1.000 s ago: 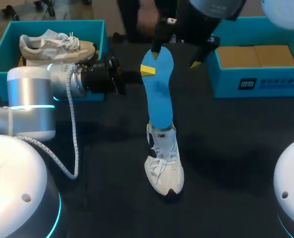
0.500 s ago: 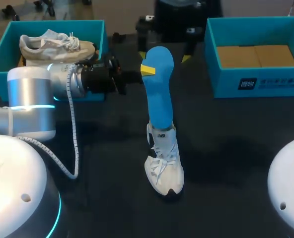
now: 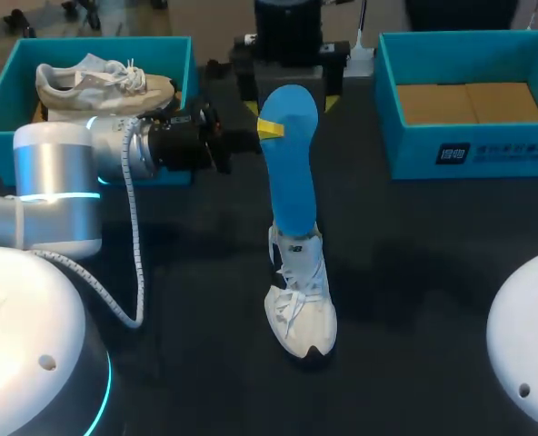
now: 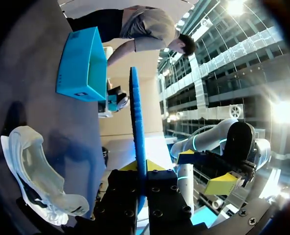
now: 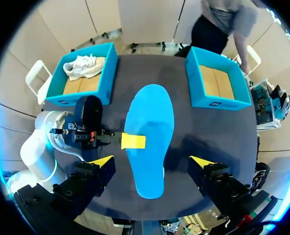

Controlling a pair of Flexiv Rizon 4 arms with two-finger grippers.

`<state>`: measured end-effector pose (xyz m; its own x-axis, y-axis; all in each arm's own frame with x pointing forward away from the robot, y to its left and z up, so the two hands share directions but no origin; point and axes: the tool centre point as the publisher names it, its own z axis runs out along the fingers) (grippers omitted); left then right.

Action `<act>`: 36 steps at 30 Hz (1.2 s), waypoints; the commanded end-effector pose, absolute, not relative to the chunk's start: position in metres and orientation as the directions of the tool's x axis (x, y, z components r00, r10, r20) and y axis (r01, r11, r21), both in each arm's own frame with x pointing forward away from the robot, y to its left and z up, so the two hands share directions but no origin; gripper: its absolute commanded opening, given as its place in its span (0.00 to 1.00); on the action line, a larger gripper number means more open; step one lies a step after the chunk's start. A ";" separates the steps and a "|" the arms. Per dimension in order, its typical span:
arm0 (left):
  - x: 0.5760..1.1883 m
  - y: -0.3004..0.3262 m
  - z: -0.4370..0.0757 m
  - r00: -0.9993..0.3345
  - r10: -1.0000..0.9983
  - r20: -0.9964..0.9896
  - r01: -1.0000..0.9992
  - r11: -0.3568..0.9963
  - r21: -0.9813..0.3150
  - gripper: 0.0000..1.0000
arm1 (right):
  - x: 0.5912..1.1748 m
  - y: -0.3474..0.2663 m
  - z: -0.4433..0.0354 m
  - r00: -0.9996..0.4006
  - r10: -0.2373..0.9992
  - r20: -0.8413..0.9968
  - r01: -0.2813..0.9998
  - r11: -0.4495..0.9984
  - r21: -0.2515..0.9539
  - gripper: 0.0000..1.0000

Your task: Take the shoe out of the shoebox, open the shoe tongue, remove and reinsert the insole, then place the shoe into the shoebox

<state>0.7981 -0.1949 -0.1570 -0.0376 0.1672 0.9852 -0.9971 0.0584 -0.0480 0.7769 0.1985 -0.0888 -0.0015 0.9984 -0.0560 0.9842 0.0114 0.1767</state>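
Note:
A blue insole (image 3: 292,163) is held level in the air, clear of the white shoe (image 3: 301,295) in the middle of the table. My left gripper (image 3: 255,134) comes in from the left, shut on the insole's edge, one yellow fingertip (image 3: 271,128) lying flat on it. In the left wrist view the insole (image 4: 136,122) runs edge-on between the fingers of this gripper (image 4: 141,171), with the shoe (image 4: 32,171) beside it. My right gripper (image 3: 291,80) hangs open above the far end. In the right wrist view the insole (image 5: 150,127) lies below that gripper (image 5: 151,161), clear of its wide-apart tips.
A blue shoebox (image 3: 10,82) at the back left holds a second white shoe (image 3: 101,84). Another blue shoebox (image 3: 473,150) with a cardboard floor stands at the back right. Dark tabletop (image 3: 433,272) surrounds the shoe.
My right gripper has shifted a little to the left above the far end of the insole, still open. The left gripper, insole and shoe have not moved.

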 end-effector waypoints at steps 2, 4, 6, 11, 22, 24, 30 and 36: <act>0.797 -0.194 -0.157 -0.038 0.165 0.986 -0.997 0.059 -0.048 0.00 | 0.778 0.199 -0.090 -0.001 0.999 -0.054 0.984 0.010 0.180 1.00; 0.797 -0.194 -0.157 -0.038 0.165 0.986 -0.997 0.059 -0.048 0.00 | 0.778 0.199 -0.090 -0.001 0.999 -0.054 0.984 0.010 0.180 1.00; 0.797 -0.194 -0.157 -0.038 0.165 0.986 -0.997 0.059 -0.048 0.00 | 0.778 0.199 -0.090 -0.001 0.999 -0.054 0.984 0.010 0.180 1.00; 0.797 -0.194 -0.157 -0.038 0.165 0.986 -0.997 0.059 -0.048 0.00 | 0.778 0.199 -0.090 -0.001 0.999 -0.054 0.984 0.010 0.180 1.00; 0.797 -0.194 -0.157 -0.038 0.165 0.986 -0.997 0.059 -0.048 0.00 | 0.778 0.199 -0.090 -0.001 0.999 -0.054 0.984 0.010 0.180 1.00; 0.797 -0.194 -0.157 -0.038 0.165 0.986 -0.997 0.059 -0.048 0.00 | 0.778 0.199 -0.090 -0.001 0.999 -0.054 0.984 0.010 0.180 1.00; 0.797 -0.194 -0.157 -0.038 0.165 0.986 -0.997 0.059 -0.048 0.00 | 0.779 0.190 -0.086 -0.042 0.999 0.024 0.981 0.036 0.191 1.00; 0.797 -0.194 -0.157 -0.038 0.165 0.986 -0.997 0.059 -0.048 0.00 | 0.778 0.177 -0.081 -0.103 0.974 0.201 0.979 0.063 0.196 1.00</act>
<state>0.7981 -0.1949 -0.1570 -0.0377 0.1672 0.9852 -0.9971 0.0583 -0.0480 0.7807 0.2044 -0.0750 -0.0624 0.9966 0.0534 0.9810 0.0514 0.1873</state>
